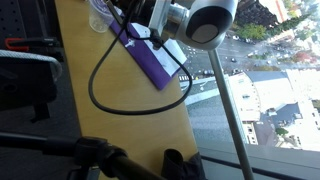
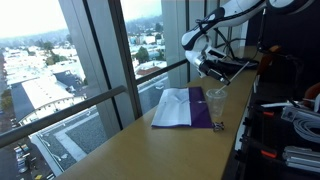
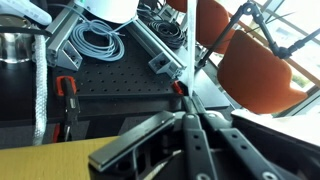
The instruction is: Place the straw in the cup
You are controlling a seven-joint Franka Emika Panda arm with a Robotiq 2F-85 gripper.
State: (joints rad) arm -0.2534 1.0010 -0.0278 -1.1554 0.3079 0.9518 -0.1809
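The thin white straw [image 3: 189, 50] stands between my gripper's [image 3: 186, 104] closed fingers and sticks out past the tips in the wrist view. In both exterior views the gripper [image 2: 208, 68] [image 1: 132, 14] hangs a little above and beside the small clear cup [image 2: 215, 102] [image 1: 100, 15]. The cup stands upright on the wooden table next to the folder. The cup does not show in the wrist view. The straw shows as a thin white line in the second exterior view.
A purple-and-white folder [image 2: 182, 108] [image 1: 150, 58] lies on the table [image 1: 120, 120] beside the cup. A thick black cable [image 1: 100, 92] loops across the table. Window glass runs along one table edge. Black equipment racks [image 2: 285, 110], an orange chair [image 3: 255, 70] and coiled cables [image 3: 95, 42] stand on the other side.
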